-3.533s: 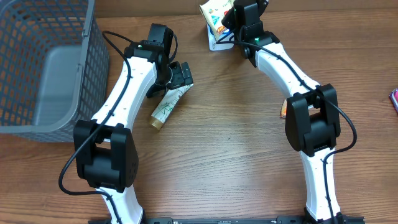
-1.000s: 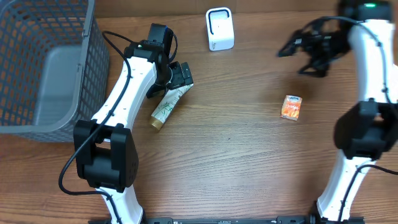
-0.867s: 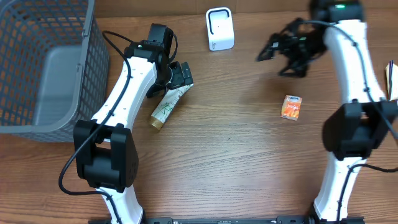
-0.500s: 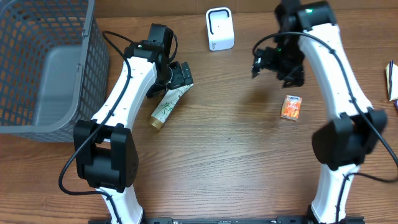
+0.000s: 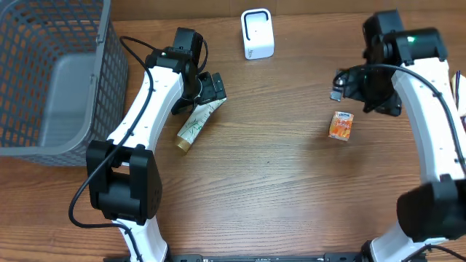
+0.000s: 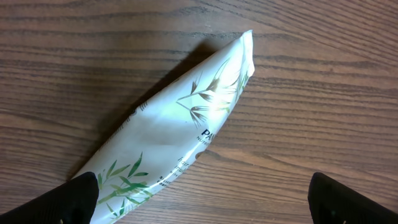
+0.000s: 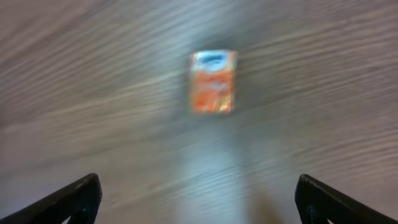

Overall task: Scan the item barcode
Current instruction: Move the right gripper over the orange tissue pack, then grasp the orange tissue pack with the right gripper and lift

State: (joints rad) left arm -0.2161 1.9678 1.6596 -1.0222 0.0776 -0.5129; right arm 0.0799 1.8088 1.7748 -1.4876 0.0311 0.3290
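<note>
Two arms over a brown wood-grain table; at least three loose items on it.

Left gripper: left of frame centre in the overhead view, poised above the upper end of a white squeeze tube with green leaf print and a tan cap. Jaws spread wide, nothing clasped. The tube lies flat and slants from upper right down to lower left, cap at the lower end. In the left wrist view the tube runs diagonally, crimped end at upper right, body passing toward the left fingertip at the lower left corner. Whether that fingertip touches it, cannot tell.

Right gripper: upper right of the overhead view, jaws wide, empty. Just below it in the frame lies a small orange rectangular packet, flat on the wood and apart from the fingers. Right wrist view is blurred; the packet shows upper centre, with both fingertips far apart at the lower corners.

White box-shaped barcode scanner: top centre, standing between the two arms, well apart from the items.

Grey mesh basket: upper left, beside the left arm.
</note>
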